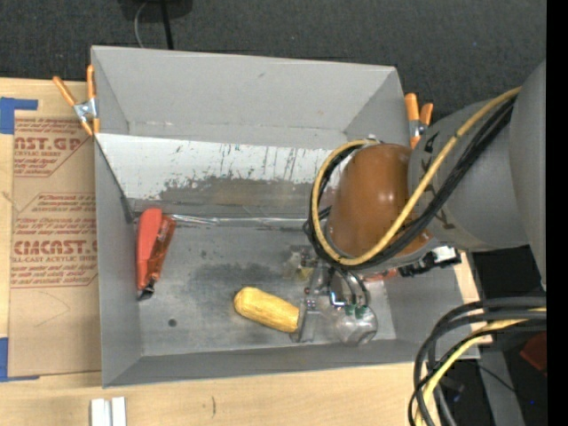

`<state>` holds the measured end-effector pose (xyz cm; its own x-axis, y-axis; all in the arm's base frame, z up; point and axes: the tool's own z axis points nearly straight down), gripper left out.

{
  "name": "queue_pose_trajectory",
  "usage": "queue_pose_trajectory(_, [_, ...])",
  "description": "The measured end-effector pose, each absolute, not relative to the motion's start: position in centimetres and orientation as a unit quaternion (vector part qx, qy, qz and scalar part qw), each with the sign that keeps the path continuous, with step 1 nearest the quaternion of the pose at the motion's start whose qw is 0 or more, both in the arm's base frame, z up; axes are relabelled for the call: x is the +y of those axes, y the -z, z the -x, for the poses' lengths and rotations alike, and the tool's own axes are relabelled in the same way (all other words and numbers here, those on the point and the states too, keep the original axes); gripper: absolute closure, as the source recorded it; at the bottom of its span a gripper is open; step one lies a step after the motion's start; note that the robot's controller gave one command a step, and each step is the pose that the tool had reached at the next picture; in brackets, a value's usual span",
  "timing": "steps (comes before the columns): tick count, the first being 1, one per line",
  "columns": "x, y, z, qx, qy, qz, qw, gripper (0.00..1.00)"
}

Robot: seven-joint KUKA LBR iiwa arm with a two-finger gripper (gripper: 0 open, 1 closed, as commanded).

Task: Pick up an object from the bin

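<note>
Gripper [333, 307] is down low at about 5 o'clock on the floor of the bin [240, 105], under the arm's brown cover [373, 202]. How wide it is open, cannot tell. A yellow piece [266, 310], oblong and rounded like a corn cob, lies at 6 o'clock, its right end just beside the gripper at the gripper's 9 o'clock. A clear piece [359, 327], crumpled-looking, sits at the gripper's 4 o'clock, close under it. A red tool [153, 247], long and narrow, lies well apart at the bin's 9 o'clock by the left wall.
</note>
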<state>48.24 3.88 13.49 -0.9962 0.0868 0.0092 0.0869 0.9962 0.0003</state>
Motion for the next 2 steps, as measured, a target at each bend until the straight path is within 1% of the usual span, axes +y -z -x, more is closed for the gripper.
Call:
queue_pose_trajectory(1, [4.5,-13.1,-48.3,-0.998,0.001,0.066,-0.001,0.0])
queue_pose_trajectory(2, [6.4,-6.8,-48.1,-0.998,0.0,0.059,0.003,0.0])
